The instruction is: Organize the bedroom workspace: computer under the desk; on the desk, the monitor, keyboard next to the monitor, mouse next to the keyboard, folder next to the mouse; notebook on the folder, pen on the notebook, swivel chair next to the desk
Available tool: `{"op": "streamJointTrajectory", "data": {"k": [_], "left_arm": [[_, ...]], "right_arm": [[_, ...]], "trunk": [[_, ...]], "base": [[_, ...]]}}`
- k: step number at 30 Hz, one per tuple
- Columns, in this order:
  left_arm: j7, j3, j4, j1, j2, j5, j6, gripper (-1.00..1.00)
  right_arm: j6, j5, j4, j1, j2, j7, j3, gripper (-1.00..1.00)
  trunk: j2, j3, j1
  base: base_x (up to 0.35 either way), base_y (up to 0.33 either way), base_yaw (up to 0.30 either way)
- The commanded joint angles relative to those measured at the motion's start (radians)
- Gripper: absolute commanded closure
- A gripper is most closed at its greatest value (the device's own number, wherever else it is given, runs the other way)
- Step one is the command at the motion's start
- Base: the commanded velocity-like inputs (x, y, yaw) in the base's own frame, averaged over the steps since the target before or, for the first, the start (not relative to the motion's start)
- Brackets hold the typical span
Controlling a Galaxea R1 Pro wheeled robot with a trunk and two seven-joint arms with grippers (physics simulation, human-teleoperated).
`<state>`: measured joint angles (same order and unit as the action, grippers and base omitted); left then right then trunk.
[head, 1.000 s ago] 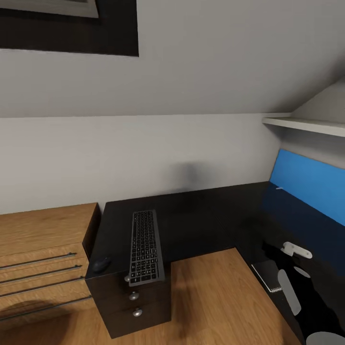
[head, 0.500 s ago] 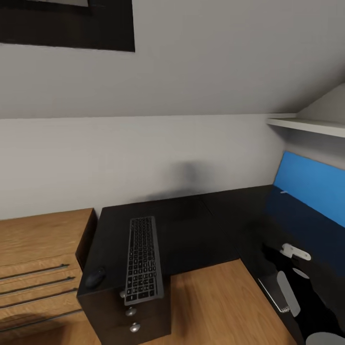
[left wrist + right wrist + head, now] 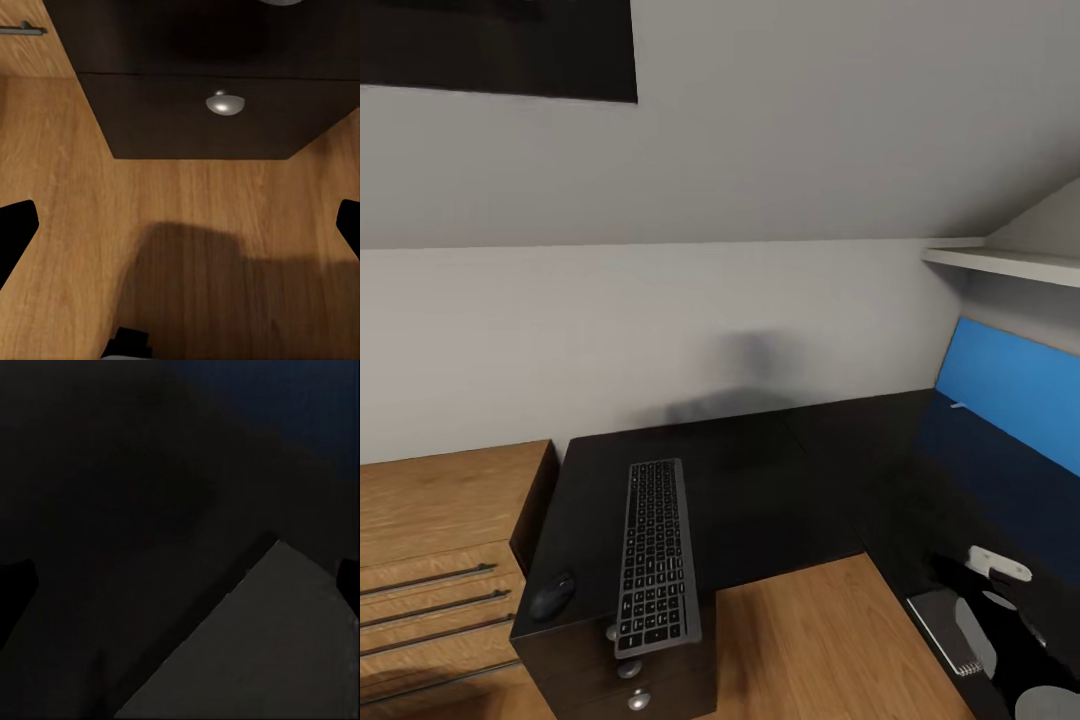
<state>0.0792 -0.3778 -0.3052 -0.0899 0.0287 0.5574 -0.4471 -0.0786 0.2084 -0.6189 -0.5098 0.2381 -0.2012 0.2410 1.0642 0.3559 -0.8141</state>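
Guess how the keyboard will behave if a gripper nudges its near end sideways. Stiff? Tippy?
The keyboard is a long, flat slab, so it probably stays stiff and pivots rather than bends. Its near end appears to overhang the desk front edge above the drawers, so a push there could well tip it off. The mouse sits close beside it and may get knocked.

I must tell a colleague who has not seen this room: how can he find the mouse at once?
Find the black L-shaped desk against the white wall. On its end beside the light wooden cabinet lies a long keyboard. The mouse sits on the keyboard's cabinet side, near the desk's front corner: small, rounded and black, not flat and keyed.
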Motion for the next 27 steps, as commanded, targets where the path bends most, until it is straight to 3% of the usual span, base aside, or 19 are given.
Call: {"op": "streamJointTrajectory", "data": {"k": [1, 7, 16, 19, 20, 21, 27], "left_arm": [[0.008, -0.008, -0.001, -0.001, 0.001, 0.002, -0.003, -1.0], [0.008, -0.008, -0.003, -0.001, 0.0, 0.002, -0.002, -1.0], [0.007, -0.013, -0.003, -0.001, -0.001, -0.001, -0.002, -1.0], [0.007, -0.011, -0.006, -0.001, 0.0, 0.0, -0.005, -1.0], [0.007, -0.01, -0.007, -0.001, -0.001, 0.001, -0.011, -1.0], [0.009, -0.01, -0.008, -0.001, -0.001, 0.003, -0.04, -1.0], [0.01, -0.01, -0.009, -0.001, -0.002, 0.005, -0.092, -1.0]], "right_arm": [[0.002, 0.007, 0.02, -0.014, 0.009, -0.003, -0.001, -1.0], [0.033, 0.007, 0.093, -0.07, 0.054, 0.0, 0.0, -1.0], [0.035, 0.01, 0.108, -0.08, 0.094, 0.0, 0.002, -1.0], [0.036, 0.046, 0.159, -0.088, 0.117, 0.001, 0.003, -1.0], [0.035, 0.067, 0.186, -0.1, 0.13, 0.002, 0.003, -1.0], [0.034, 0.111, 0.237, -0.129, 0.16, 0.008, 0.002, -1.0], [0.02, 0.162, 0.283, -0.156, 0.196, 0.049, 0.001, -1.0]], "trunk": [[0.001, 0.001, 0.0], [0.001, 0.001, 0.0], [0.001, 0.001, 0.0], [0.001, 0.001, 0.0], [0.001, 0.001, 0.0], [0.001, 0.001, 0.0], [0.008, 0.004, -0.004]], "base": [[0.005, 0.0, 0.0], [0.002, 0.0, 0.0], [0.0, 0.0, 0.0], [0.0, 0.0, 0.0], [0.0, 0.0, 0.0], [0.0, 0.0, 0.0], [0.0, 0.0, 0.0]]}}
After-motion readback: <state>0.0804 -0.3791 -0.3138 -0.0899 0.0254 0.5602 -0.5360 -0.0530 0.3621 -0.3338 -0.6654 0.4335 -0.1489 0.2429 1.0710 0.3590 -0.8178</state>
